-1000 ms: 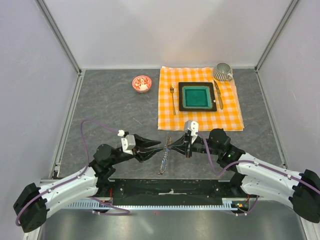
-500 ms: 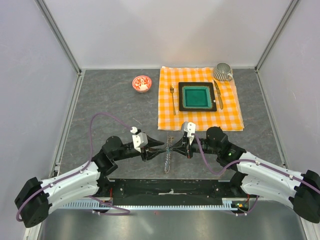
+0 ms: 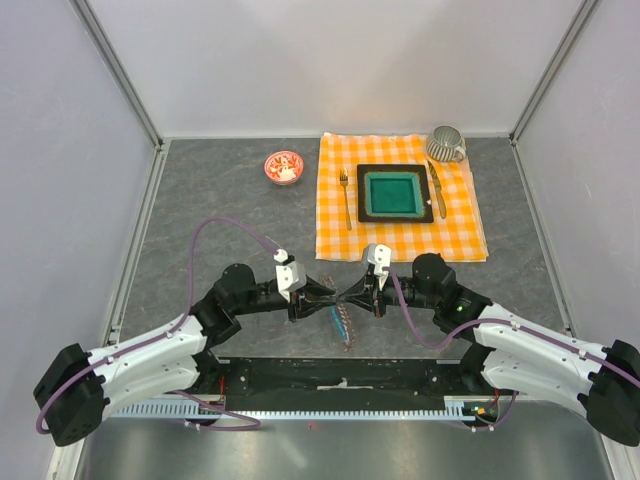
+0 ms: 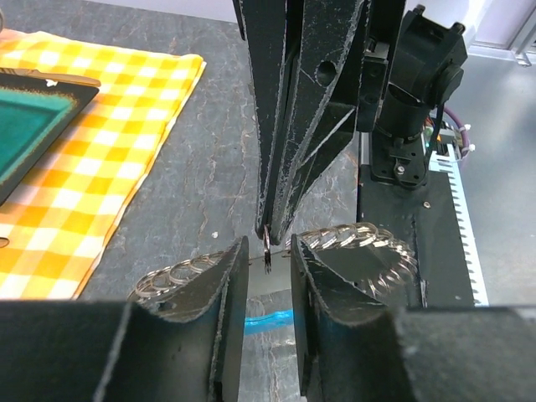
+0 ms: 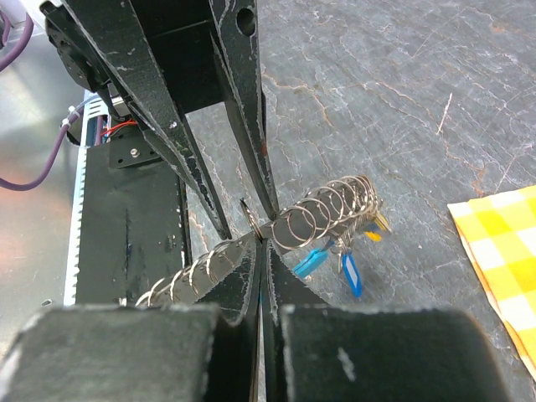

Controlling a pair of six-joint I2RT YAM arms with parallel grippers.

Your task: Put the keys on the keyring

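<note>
The keyring (image 5: 322, 213) is a grey wire loop strung with many small rings, held well above the table between the two arms; it also shows in the top view (image 3: 343, 323) and the left wrist view (image 4: 368, 239). A cyan piece (image 5: 308, 261) and keys with blue (image 5: 352, 275) and yellow (image 5: 373, 235) tags hang under it. No red tag shows. My right gripper (image 5: 262, 243) is shut on the loop beside one small ring (image 4: 266, 243). My left gripper (image 4: 270, 248) is open, its fingertips either side of the right gripper's tip.
A small red-and-white bowl (image 3: 283, 167) stands at the back. An orange checked cloth (image 3: 400, 240) at the back right carries a green plate (image 3: 393, 193), fork (image 3: 345, 196), knife (image 3: 437, 188) and grey cup (image 3: 446, 145). The black base rail (image 3: 340, 375) runs along the near edge.
My left gripper has moved right until its tips meet the right gripper's tips. The keyring has swung and shifted a little to the right. The right arm has hardly moved.
</note>
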